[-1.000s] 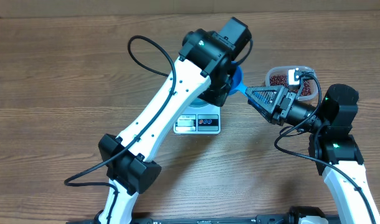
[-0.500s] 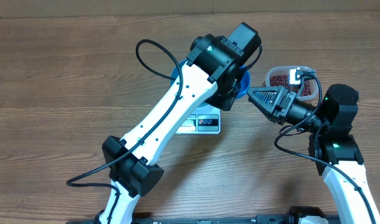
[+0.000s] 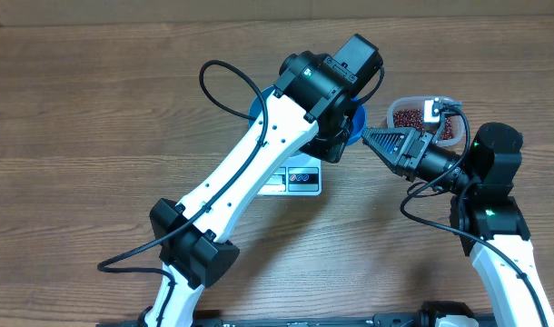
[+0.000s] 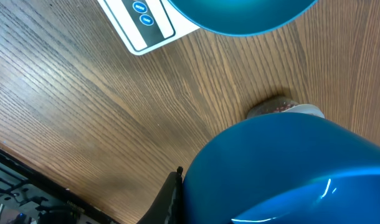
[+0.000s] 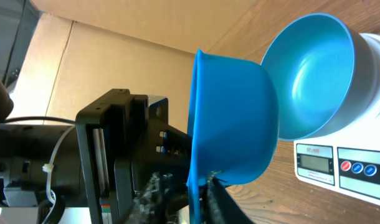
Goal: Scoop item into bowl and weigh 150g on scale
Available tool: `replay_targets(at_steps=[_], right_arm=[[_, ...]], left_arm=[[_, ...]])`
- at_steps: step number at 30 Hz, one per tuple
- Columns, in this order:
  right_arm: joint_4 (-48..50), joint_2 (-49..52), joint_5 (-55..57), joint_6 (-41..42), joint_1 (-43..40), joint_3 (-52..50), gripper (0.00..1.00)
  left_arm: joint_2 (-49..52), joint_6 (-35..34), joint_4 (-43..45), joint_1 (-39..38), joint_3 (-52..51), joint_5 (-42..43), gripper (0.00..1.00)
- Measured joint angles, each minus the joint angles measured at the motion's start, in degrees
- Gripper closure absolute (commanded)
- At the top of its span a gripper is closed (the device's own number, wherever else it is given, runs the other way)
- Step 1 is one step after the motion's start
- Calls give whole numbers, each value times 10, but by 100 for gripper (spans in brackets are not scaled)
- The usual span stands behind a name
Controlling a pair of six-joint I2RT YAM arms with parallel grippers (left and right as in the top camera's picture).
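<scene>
Wood table (image 3: 95, 109) under our arms. Up close, our right gripper (image 3: 365, 136) is closing on the scoop's rim, and our left gripper (image 5: 162, 193) is clamped tight on its other side. Just past that, the bowl (image 5: 314, 68) sits on the scale (image 5: 339, 165). The beans (image 3: 409, 117) lie farther off in the tub (image 3: 450, 136).

Both arms (image 3: 250, 173) have white links, black joints, black cables (image 3: 203, 74).

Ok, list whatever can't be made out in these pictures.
Scale's reading: too small in the overhead and right wrist views.
Bowl: overhead, almost wholly under the left arm.
Scoop's inside: the wrist views show at most part of it, so its contents are hidden.
Right gripper's jaws: right wrist, cut off by the bottom edge.
</scene>
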Motion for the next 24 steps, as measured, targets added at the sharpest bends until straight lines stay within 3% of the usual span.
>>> replay_targets(at_steps=[13, 24], right_arm=[[-2, 0, 3, -1, 0, 0, 96], [-6, 0, 4, 1, 0, 0, 96]], left_arm=[[0, 0, 0, 0, 0, 2, 96], [0, 0, 0, 0, 1, 2, 96]])
